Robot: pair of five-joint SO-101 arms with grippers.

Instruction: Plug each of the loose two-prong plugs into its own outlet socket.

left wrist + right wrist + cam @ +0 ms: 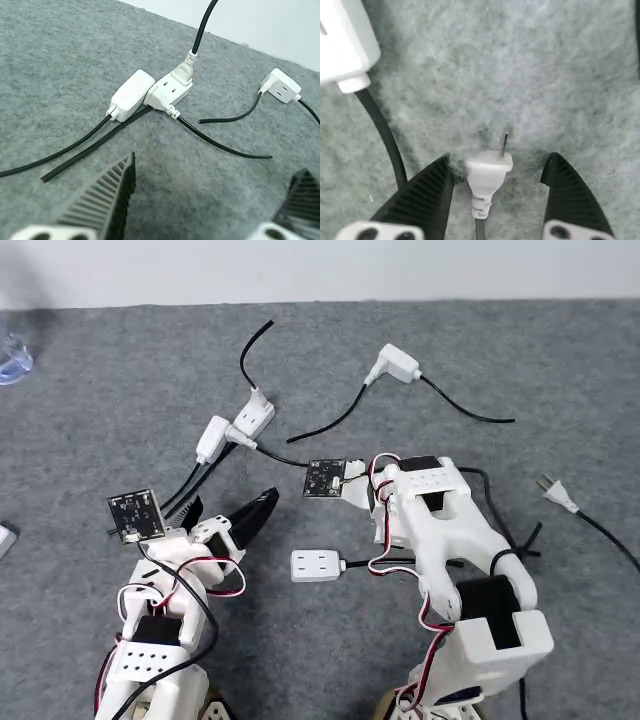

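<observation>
A white two-prong plug [489, 170] lies on the grey carpet between the fingers of my right gripper [499, 161], which is open and not touching it. Its prongs point away from the wrist. An outlet socket [340, 45] [318, 565] with a black cable lies close beside it. My left gripper [210, 200] [222, 512] is open and empty, short of two white outlet blocks [131, 94] [170, 87]; the second has a plug [189, 62] seated in it. Another socket [280, 85] [397, 364] lies farther off. A loose plug [553, 490] rests at the right.
Black cables [330, 420] trail across the carpet between the sockets. Small circuit boards [136, 513] [325, 478] sit on both wrists. The right arm's body [440, 530] covers its own gripper from above. A clear object [12, 358] lies at the far left edge.
</observation>
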